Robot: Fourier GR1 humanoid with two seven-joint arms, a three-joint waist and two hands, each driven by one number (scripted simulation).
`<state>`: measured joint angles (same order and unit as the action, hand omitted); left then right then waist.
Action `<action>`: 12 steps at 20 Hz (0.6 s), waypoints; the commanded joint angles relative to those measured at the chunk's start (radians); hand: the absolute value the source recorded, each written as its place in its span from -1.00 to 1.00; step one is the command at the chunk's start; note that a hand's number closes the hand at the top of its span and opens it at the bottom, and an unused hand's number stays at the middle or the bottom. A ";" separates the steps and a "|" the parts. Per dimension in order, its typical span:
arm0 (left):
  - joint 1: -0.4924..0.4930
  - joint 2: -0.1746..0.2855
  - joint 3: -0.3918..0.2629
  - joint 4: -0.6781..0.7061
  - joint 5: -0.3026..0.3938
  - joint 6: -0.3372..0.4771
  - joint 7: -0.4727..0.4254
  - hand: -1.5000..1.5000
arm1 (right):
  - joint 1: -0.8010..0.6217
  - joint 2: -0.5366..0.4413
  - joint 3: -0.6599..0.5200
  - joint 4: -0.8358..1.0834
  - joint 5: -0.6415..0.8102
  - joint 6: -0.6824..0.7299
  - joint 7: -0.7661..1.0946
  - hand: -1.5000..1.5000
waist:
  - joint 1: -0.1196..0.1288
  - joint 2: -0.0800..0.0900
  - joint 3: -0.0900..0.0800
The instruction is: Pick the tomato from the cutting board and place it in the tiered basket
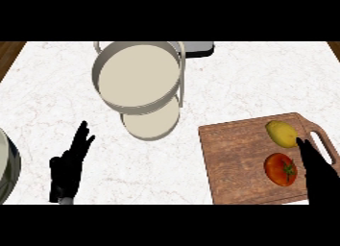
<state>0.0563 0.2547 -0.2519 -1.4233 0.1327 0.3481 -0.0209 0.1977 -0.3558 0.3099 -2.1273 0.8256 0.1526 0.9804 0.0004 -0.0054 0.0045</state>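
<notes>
Red tomato (279,169) just beside right hand (324,178)

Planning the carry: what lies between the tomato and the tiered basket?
Head view: only cutting board wood and bare counter lie between the tomato and tiered basket.

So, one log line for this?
right hand: open, beside red round tomato | tomato: on brown wooden cutting board | left hand: open, resting

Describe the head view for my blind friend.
A red tomato sits on a wooden cutting board beside a lemon, the open right hand next to it. The tiered basket stands farther back; the open left hand rests at lower left.
</notes>
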 commanded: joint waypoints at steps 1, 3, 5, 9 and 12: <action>-0.023 -0.054 0.003 0.109 -0.027 0.012 -0.009 0.00 | -0.064 0.027 -0.024 0.066 -0.021 0.056 0.012 -1.00 | -0.001 0.007 -0.005; 0.074 -0.035 -0.014 0.025 -0.035 0.000 -0.027 0.00 | -0.034 0.040 -0.009 0.087 0.010 0.030 -0.005 -1.00 | 0.002 0.005 -0.005; 0.017 -0.013 0.025 0.067 -0.034 -0.027 -0.004 0.00 | -0.003 0.048 -0.009 0.062 0.003 0.042 -0.004 -1.00 | -0.003 0.005 -0.005; 0.047 -0.020 0.042 0.027 -0.025 -0.042 0.001 0.00 | -0.009 0.028 -0.066 0.073 -0.040 0.094 -0.025 -1.00 | -0.002 0.005 -0.005; 0.055 -0.044 0.027 0.028 -0.057 -0.022 -0.001 0.00 | -0.011 0.065 -0.073 0.172 -0.033 0.034 -0.077 -1.00 | -0.001 0.005 -0.004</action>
<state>0.0694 0.2323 -0.2189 -1.4300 0.1001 0.3121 -0.0269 0.1491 -0.3019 0.2556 -1.9989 0.7984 0.2105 0.9490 -0.0002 -0.0056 0.0049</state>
